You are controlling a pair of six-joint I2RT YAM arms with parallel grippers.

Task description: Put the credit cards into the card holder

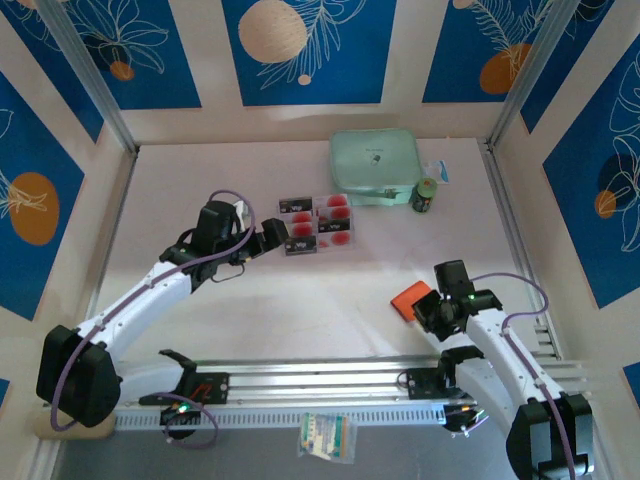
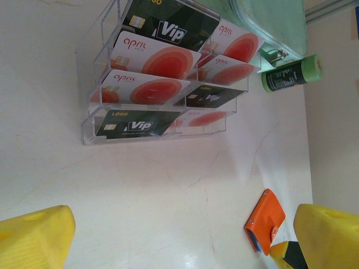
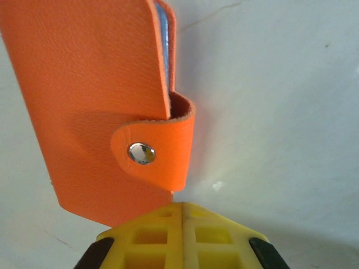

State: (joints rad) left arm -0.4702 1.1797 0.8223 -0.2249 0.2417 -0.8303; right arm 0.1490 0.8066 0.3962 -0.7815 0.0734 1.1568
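Observation:
The credit cards point(image 1: 318, 224) lie in a clear tiered tray point(image 2: 90, 131) at mid-table; the pale ones with a red dot point(image 2: 154, 56) sit among dark Vip cards point(image 2: 132, 124). Just left of the tray hovers my left gripper point(image 1: 272, 238), open, its yellow fingers point(image 2: 33, 241) wide apart with nothing between them. The card holder point(image 1: 411, 300), an orange wallet snapped closed, lies flat at the right. My right gripper point(image 3: 182, 206) is shut, its fingertips pressed together right at the near corner of the card holder point(image 3: 95, 101), below its snap strap. The card holder point(image 2: 265, 221) shows in the left wrist view too.
A mint-green case point(image 1: 373, 165) and a small green bottle point(image 1: 426, 195) stand behind the tray at the back. A small packet point(image 1: 327, 437) lies in front of the rail at the near edge. Bare tabletop lies between the tray and the orange wallet.

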